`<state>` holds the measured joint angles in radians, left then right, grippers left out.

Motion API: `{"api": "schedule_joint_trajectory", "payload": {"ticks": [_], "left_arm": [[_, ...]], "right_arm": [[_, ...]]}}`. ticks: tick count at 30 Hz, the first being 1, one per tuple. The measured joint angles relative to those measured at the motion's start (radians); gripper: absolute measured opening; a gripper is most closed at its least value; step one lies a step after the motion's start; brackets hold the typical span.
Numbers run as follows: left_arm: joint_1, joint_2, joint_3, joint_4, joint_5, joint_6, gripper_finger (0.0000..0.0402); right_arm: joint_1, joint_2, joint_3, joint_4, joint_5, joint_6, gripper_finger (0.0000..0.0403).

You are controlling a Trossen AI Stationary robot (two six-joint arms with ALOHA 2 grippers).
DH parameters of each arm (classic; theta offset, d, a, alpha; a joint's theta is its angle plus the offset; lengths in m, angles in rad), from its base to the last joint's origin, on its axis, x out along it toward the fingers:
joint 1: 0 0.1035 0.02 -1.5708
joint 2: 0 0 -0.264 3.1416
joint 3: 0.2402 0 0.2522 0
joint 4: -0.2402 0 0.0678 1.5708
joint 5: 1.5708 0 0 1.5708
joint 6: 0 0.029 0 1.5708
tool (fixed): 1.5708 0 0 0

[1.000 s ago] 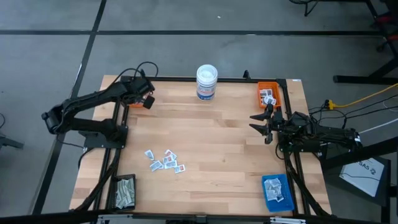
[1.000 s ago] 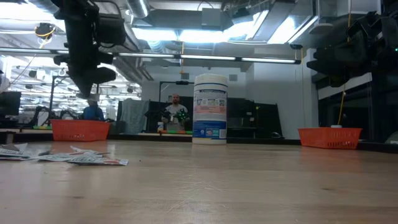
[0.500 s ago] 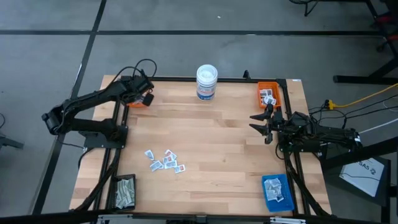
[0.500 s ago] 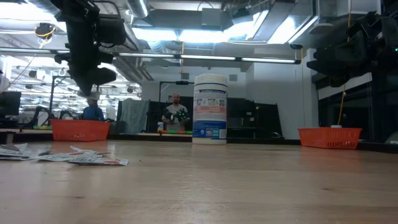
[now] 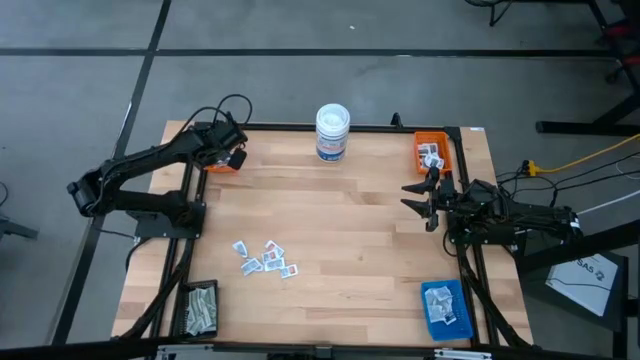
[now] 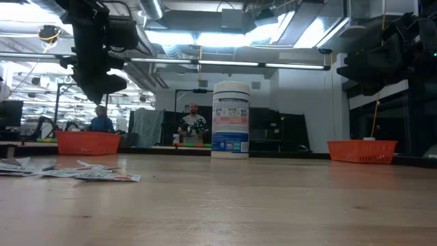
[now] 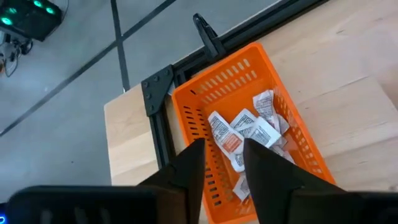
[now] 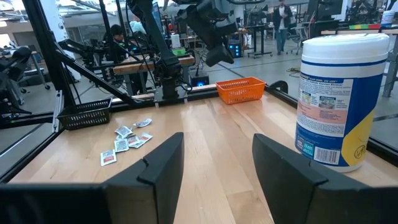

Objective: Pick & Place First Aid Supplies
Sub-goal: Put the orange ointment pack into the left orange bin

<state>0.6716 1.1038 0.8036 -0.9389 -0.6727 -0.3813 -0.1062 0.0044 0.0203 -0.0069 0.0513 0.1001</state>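
Wooden table [image 5: 340, 230], left pincer [image 7: 222, 163] spread over orange basket [image 7: 198, 130] of packets [image 7: 245, 130], tub [image 8: 336, 99] label unreadable, right pincer [image 8: 217, 163] spread.

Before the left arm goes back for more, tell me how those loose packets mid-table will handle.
The packets lie flat and thin, so probably light and floppy, hard to pinch off the wooden table. They overlap in a scatter, so one grab may well lift or drag several.

From above, the left gripper [image 5: 232, 152] covers most of the orange tray [image 5: 218, 166] under it, the print on the loose packets [image 5: 266, 257] is way too small to read, and the black tray [image 5: 201, 310] contents are just a pale blur.
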Motion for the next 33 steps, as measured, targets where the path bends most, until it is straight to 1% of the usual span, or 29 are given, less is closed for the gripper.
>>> {"api": "schedule_joint_trajectory", "payload": {"ticks": [4,8,11,16,22,26,33], "left_arm": [[-0.004,0.0,0.0,0.001,0.022,0.009,0.0117],[-0.03,0.0,0.0,0.033,0.055,0.028,0.0117],[-0.067,0.0,0.0,0.077,0.086,0.045,0.0113],[-0.155,0.0,0.0,0.176,0.186,0.078,0.0108],[-0.314,0.0,0.0,0.254,0.258,0.078,0.0106],[-0.446,0.0,0.0,0.271,0.267,0.042,0.0107],[-0.684,0.0,0.0,0.269,0.276,-0.076,0.0102]], "right_arm": [[0.0,0.0,0.0,0.0,0.0,0.0,0.0191],[0.0,0.0,0.0,0.0,0.0,0.0,0.0191],[0.0,0.0,0.0,0.0,0.0,0.0,0.0191],[0.0,0.0,0.0,0.0,0.0,0.0,0.0191],[0.0,0.0,0.0,0.0,0.0,0.0,0.0191],[0.0,0.0,0.0,0.0,0.0,0.0,0.0191],[0.0,0.0,0.0,0.0,0.0,0.0,0.0191]]}}
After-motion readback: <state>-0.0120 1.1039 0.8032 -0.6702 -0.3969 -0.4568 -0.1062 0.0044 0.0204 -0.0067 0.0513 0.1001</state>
